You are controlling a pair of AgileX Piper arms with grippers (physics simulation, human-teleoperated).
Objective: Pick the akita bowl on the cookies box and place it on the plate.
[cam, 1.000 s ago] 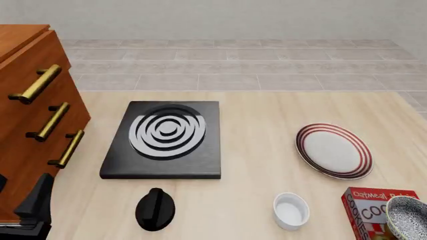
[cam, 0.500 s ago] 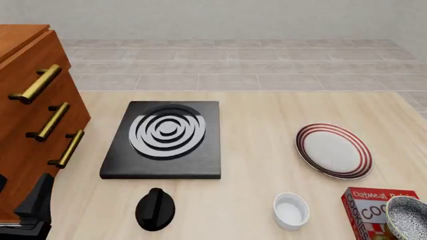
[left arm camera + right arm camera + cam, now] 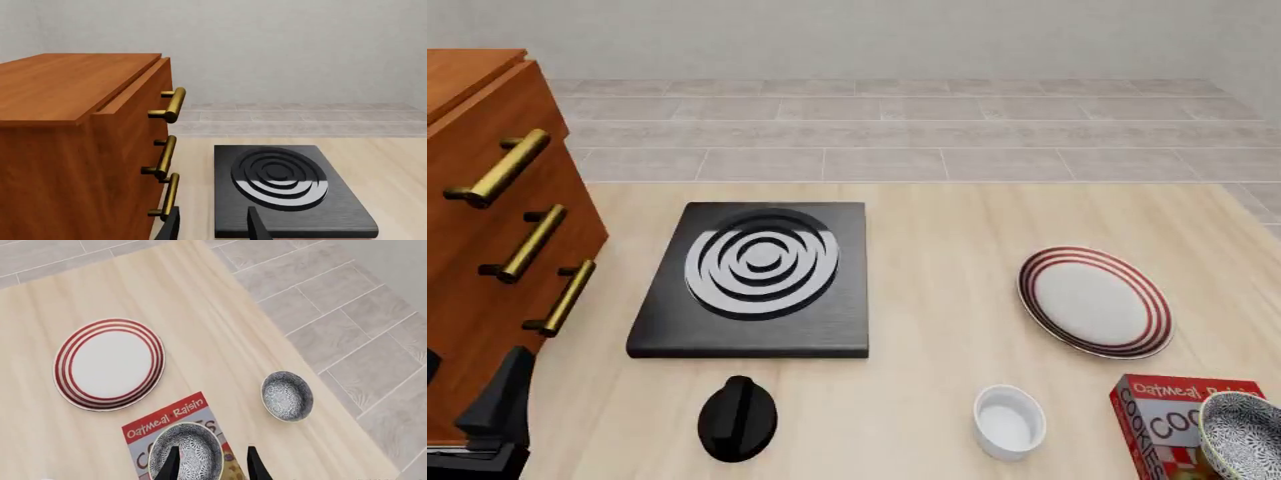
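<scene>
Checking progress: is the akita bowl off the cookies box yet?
No. The akita bowl sits upright on the cookies box; the plate is bare.

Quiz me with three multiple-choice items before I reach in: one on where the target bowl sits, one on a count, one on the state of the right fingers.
1. Where does the akita bowl sit?
A. on the plate
B. on the cookies box
C. on the stove

2. How many speckled bowls does the right wrist view show?
A. two
B. one
C. three

3. How do the fingers of the right gripper stand?
A. shut on the bowl
B. shut on the plate
C. open

Answers:
1 B: the akita bowl rests on top of the red cookies box.
2 A: a second speckled bowl sits apart on the table, near its edge.
3 C: the fingers stand apart and grip nothing.
</scene>
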